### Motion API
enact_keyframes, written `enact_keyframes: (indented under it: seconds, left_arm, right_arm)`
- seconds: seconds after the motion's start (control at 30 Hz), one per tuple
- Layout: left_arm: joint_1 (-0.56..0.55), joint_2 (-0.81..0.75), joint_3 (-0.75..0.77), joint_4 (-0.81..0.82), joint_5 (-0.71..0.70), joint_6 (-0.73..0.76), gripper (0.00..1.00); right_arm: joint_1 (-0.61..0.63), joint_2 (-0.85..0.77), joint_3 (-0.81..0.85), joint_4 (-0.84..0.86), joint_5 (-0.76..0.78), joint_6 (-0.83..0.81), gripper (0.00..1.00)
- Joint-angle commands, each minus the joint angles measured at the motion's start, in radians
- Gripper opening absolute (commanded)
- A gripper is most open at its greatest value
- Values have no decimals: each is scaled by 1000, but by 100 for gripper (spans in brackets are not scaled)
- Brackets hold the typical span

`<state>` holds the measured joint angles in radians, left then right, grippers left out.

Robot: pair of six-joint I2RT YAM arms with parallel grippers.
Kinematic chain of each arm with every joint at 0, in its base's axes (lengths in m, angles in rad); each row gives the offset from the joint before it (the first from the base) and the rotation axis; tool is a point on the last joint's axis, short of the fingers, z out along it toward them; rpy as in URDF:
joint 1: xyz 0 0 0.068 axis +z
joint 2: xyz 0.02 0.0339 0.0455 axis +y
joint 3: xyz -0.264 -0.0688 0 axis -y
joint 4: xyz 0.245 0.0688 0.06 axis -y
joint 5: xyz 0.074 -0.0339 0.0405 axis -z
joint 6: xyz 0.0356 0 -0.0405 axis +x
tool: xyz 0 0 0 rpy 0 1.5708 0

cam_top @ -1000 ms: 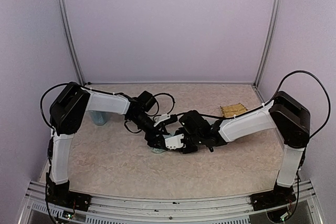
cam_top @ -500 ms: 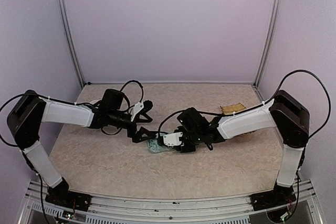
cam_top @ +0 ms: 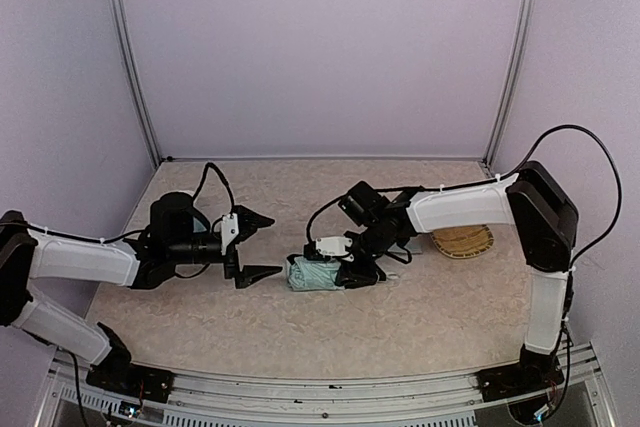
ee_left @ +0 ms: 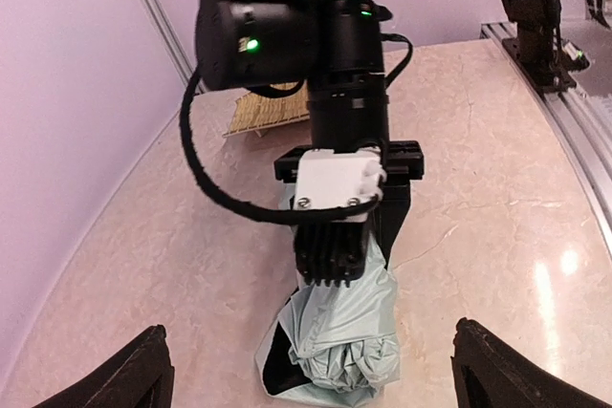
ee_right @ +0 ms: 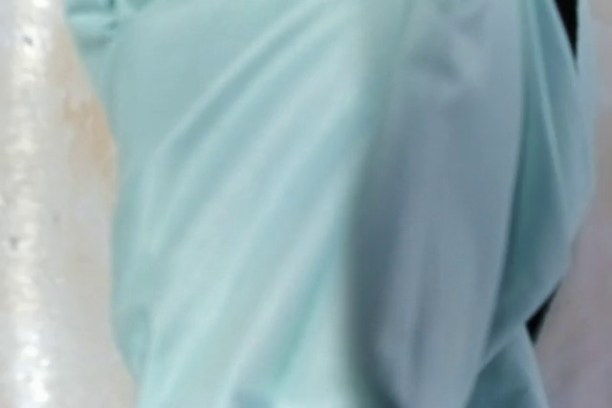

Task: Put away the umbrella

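Item: the umbrella [cam_top: 310, 274], one, folded to a short bundle, lying on the table [cam_top: 400, 322] near its middle in the top view. Condition: pale mint fabric, loosely gathered and creased, not wound tight. A dark patch of underside shows at the end facing 9 o'clock. Shaft and handle are not visible to you. Holder: your right gripper [cam_top: 345, 269], reaching in from 3 o'clock, is clamped across the bundle's 3 o'clock end, and fabric fills its wrist view. Spare: your left gripper [cam_top: 275, 244], at 9 o'clock of the bundle and apart from it, jaws spread wide, empty, pointing at it. Also present: woven straw tray [cam_top: 463, 242], at about 2 o'clock of the umbrella. Step in hand, as judged: tidying the collapsed canopy, with stowing not yet done. The next move likely calls for you to bring the left jaws onto the loose end and steady it, since slack fabric will slump rather than lift as one piece.
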<state>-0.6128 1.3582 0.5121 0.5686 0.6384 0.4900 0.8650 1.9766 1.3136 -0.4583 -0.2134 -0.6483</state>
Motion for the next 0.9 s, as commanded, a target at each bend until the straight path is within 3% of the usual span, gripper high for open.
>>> enact_keyframes:
  seconds: [0.0,0.17,0.37,0.63,0.87]
  left_arm:
    - [-89,-24,3,-37,-133,218,99]
    - [-207,78,70,-194,-318,365,96]
    - [-264,234,189,-265,-362,424,91]
    - [-291,451,398,-541,-397,443,91]
    - [-297,575,491,-670,-503,416,76]
  right_arm:
    - [-23,138,-6,-434,-213,87,18]
    - [-40,226,61,-513,-316,100,20]
    - [-51,286,105,-531,-342,107,22]
    - [-66,316,146,-512,-353,112,27]
    - [-88,317,180,-462,-363,133,33]
